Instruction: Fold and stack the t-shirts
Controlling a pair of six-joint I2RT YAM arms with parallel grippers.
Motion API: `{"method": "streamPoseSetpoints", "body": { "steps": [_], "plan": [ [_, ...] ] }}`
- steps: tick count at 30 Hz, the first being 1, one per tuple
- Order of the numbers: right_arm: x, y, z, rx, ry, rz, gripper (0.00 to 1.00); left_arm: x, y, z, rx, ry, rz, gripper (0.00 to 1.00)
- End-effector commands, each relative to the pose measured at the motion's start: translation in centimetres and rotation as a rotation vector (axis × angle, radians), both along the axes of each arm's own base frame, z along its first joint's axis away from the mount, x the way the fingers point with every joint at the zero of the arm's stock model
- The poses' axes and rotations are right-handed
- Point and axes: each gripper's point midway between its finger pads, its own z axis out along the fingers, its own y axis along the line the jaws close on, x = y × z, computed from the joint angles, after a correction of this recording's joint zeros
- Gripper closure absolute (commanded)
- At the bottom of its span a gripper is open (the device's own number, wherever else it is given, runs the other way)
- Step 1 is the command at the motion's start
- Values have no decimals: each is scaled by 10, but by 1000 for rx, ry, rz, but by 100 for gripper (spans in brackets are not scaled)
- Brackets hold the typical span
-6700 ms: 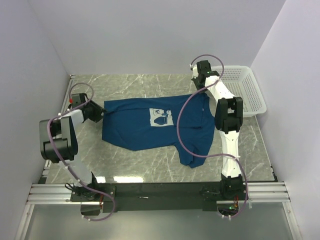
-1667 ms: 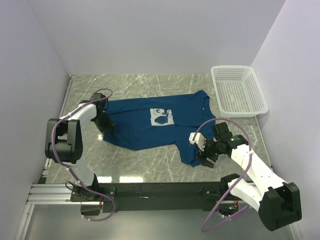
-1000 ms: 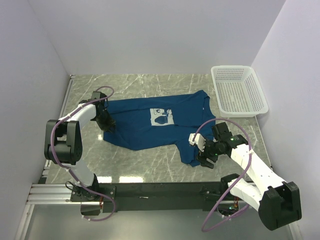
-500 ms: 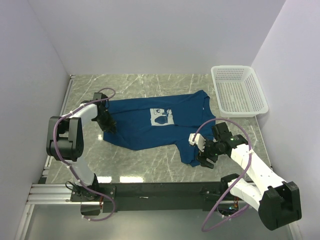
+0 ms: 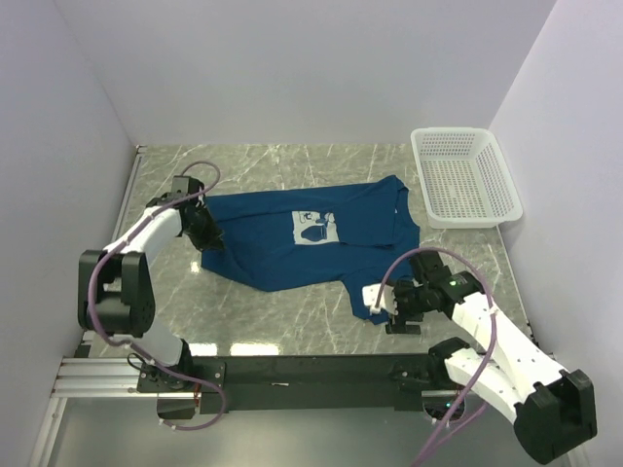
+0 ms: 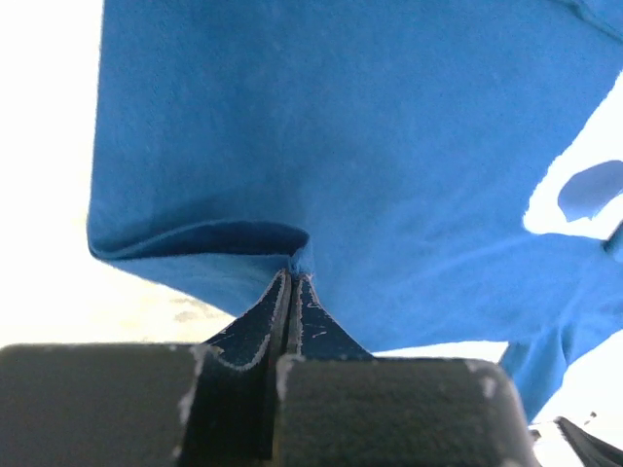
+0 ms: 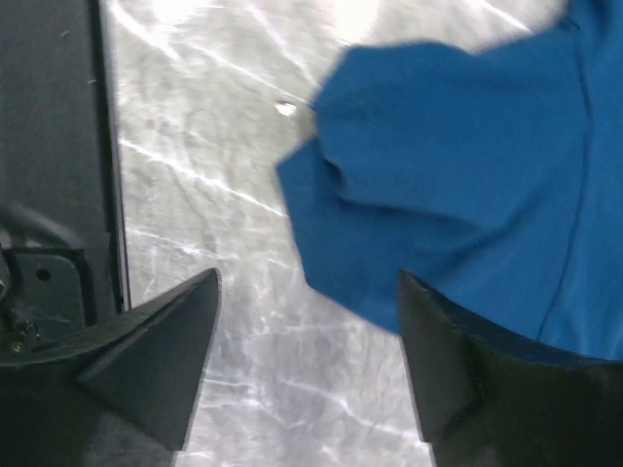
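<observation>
The dark blue t-shirt [image 5: 282, 243] lies spread on the marble table, its white print [image 5: 313, 227] facing up. My left gripper [image 5: 207, 234] is at the shirt's left edge. In the left wrist view its jaws are pressed together on a pinch of the blue cloth [image 6: 341, 146] at the tips [image 6: 292, 276], with a fold raised just beyond them. My right gripper [image 5: 381, 304] hovers open at the shirt's near right corner. In the right wrist view its fingers [image 7: 185, 331] stand wide apart over bare marble, the sleeve [image 7: 458, 195] edge reaching between them.
A white mesh basket [image 5: 465, 175] stands at the back right of the table. The black base rail [image 7: 58, 146] runs along the near edge, close to the right gripper. White walls close in on both sides.
My left gripper has shut on the shirt's left edge and drawn slightly back. The right gripper has dropped a little toward the near edge by the sleeve, now open.
</observation>
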Motion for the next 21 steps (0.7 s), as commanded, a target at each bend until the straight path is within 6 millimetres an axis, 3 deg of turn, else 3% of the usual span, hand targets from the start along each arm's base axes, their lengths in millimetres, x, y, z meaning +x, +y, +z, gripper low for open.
{"method": "streamPoseSetpoints", "body": {
  "steps": [1,4,8,15,18,20,21],
  "plan": [
    [1,14,-3,-11,-83,164,23,-8,-6,8,-46,-43,-37,99],
    [-2,23,-9,-20,-55,179,36,-15,-8,6,-66,-41,-41,99],
    [6,26,-30,-113,-30,154,39,-19,-9,5,-82,-45,-44,99],
    [4,21,-43,-186,31,140,48,-21,-9,11,-98,-61,-48,99],
    [8,22,-41,-194,31,121,73,-21,-11,13,-115,-72,-50,99],
    [16,27,-29,-183,25,90,100,-22,-11,13,-119,-72,-51,99],
    [21,29,-21,-176,11,74,100,-23,-11,14,-119,-74,-50,99]
  ]
}}
